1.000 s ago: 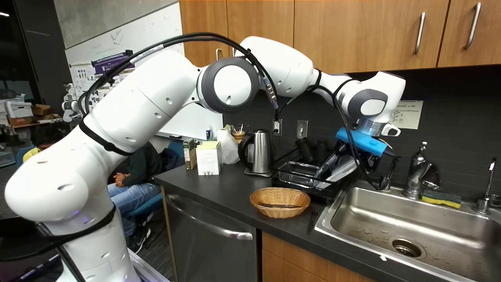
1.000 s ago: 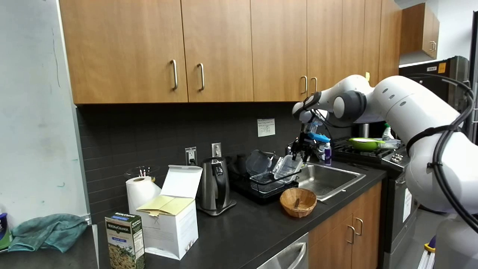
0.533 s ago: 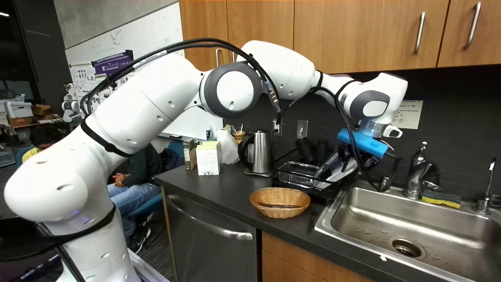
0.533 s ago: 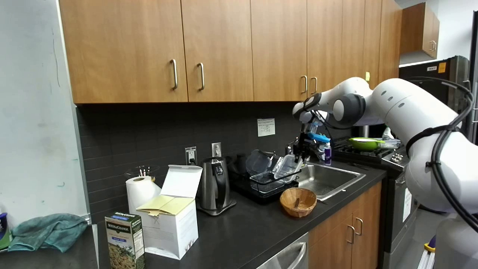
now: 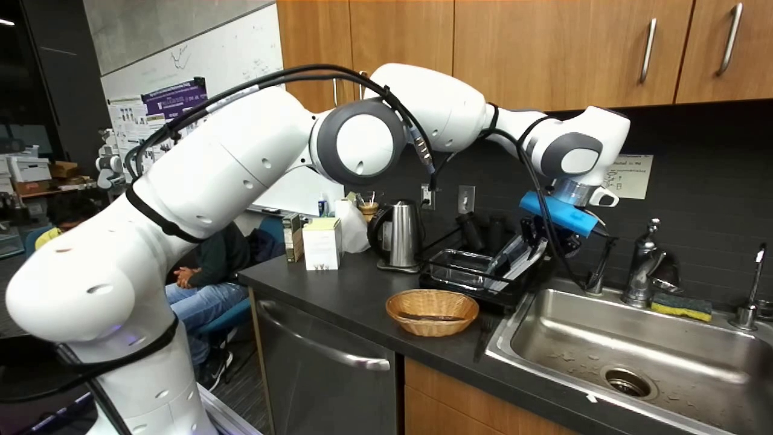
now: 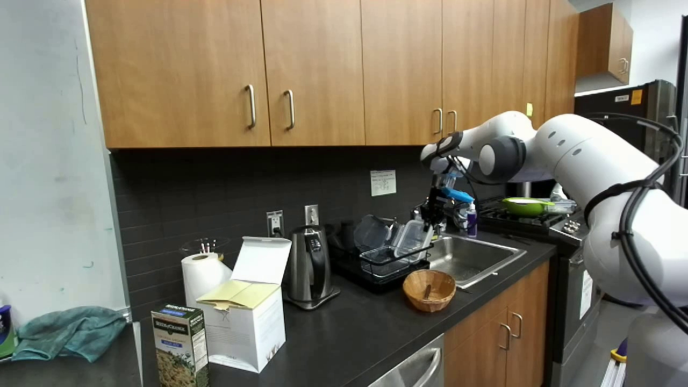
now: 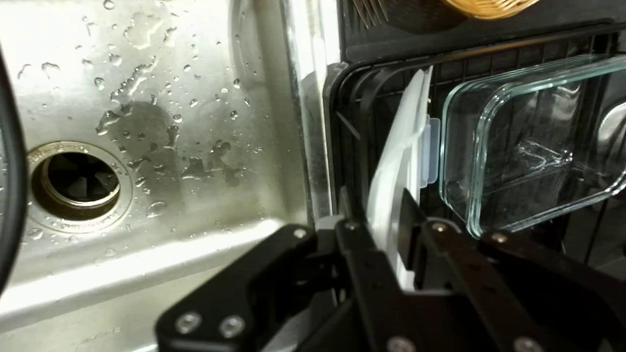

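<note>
Gripper [image 7: 377, 201] and plastic lid [image 7: 392, 161] sit close together in the wrist view: we see two fingers standing partway apart, one on each side of the pale lid, which might instead be a shallow tub. Whether both sides press on it, we can't make out. Reaching looks done to us; a firm hold is unproven. The lid stands in the dish rack [image 7: 337, 146], between a glass dish [image 7: 528, 146] and the sink [image 7: 264, 122], and at the top edge we catch a fork [image 7: 370, 11] and a wicker basket [image 7: 494, 7].

In an exterior view we find the lid leaning at a tilt, its lower part behind the rack's front bar and the gripper at its upper end. A kettle [image 5: 403, 232] stands on the counter [image 5: 338, 296] near the rack; behind the sink are a faucet [image 5: 645, 266] and a sponge [image 5: 680, 307]. We judge that no lifting clear is done yet.

In an exterior view, past a white box [image 6: 242, 328] and a paper roll [image 6: 204, 277], we get the same reading: gripper at the lid's top edge, lower part inside the rack. Grasping may be begun, we think; freeing the lid is left undone.
</note>
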### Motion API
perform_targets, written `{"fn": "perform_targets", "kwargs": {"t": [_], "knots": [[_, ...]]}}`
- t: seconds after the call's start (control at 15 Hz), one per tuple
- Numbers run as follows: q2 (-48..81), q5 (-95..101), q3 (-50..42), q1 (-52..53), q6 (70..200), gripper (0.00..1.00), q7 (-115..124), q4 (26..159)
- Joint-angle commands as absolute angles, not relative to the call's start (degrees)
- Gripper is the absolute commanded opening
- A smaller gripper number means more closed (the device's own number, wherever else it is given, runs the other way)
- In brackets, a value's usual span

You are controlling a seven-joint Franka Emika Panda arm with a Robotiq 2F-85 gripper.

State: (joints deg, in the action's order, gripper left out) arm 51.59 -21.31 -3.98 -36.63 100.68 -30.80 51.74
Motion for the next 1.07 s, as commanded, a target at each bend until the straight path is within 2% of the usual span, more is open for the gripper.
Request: {"fn": "perform_targets", "kwargs": {"t": [0.0,1.0], "knots": [[52.7,-21.4,-3.9,-36.8,99.6,0.04,-30.1,48.9],[51.7,-19.6,-4.1,-34.8,100.1,0.04,-30.8,47.6]]}}
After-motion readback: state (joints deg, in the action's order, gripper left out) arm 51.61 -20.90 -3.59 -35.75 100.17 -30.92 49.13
